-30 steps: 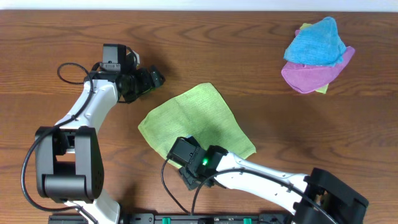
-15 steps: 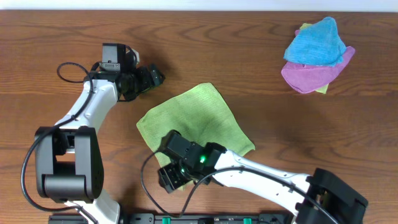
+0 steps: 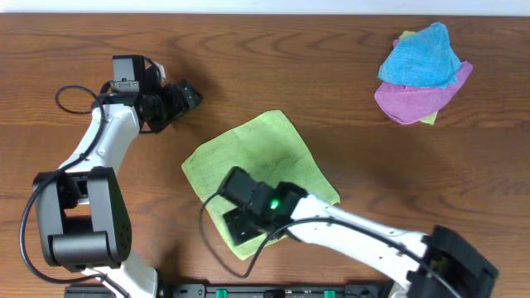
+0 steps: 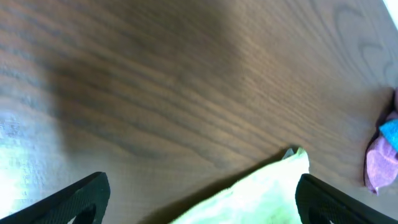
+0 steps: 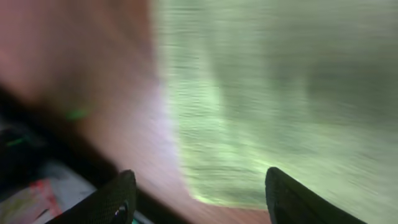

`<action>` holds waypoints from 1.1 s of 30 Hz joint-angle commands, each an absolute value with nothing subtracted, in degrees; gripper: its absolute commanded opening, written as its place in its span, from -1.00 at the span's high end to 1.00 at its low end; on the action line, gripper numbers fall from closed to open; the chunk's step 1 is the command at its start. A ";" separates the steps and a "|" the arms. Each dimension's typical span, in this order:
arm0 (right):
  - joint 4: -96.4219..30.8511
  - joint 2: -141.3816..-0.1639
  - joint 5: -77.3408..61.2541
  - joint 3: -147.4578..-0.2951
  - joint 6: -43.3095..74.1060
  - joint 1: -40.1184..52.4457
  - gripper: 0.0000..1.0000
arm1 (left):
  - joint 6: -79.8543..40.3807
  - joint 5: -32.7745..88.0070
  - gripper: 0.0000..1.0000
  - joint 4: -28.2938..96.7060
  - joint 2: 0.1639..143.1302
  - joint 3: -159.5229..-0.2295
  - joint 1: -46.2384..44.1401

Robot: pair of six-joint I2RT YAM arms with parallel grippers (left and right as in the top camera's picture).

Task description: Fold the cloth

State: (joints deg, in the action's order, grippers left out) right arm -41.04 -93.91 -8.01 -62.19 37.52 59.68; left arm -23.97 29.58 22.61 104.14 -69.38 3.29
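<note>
Wood-grain table (image 3: 331,124) under lime-green cloth (image 3: 257,153)

Lime-green cloth (image 3: 261,157), plain, on dark brown wood-grain table (image 3: 331,83); up-right of it, bright blue cloth (image 3: 418,56) over purple cloth (image 3: 414,103).

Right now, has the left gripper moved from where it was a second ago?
Yes. In the overhead view the left gripper has drawn back, left and toward the table's far edge, away from the unmoved top corner of the cloth.
</note>
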 commanded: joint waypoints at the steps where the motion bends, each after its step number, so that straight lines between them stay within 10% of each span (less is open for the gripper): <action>1: -45.56 -89.30 1.61 -62.89 38.11 55.72 -0.33 | -23.79 30.85 -1.00 25.54 102.94 -71.05 3.38; 7: -52.42 -84.64 4.38 -61.23 38.13 48.99 -0.10 | -23.75 31.51 -0.73 35.24 102.94 -71.05 3.51; 33: -43.24 -62.94 -6.39 -39.51 37.47 25.85 -0.34 | -35.79 33.93 -0.67 56.69 78.41 -60.88 2.94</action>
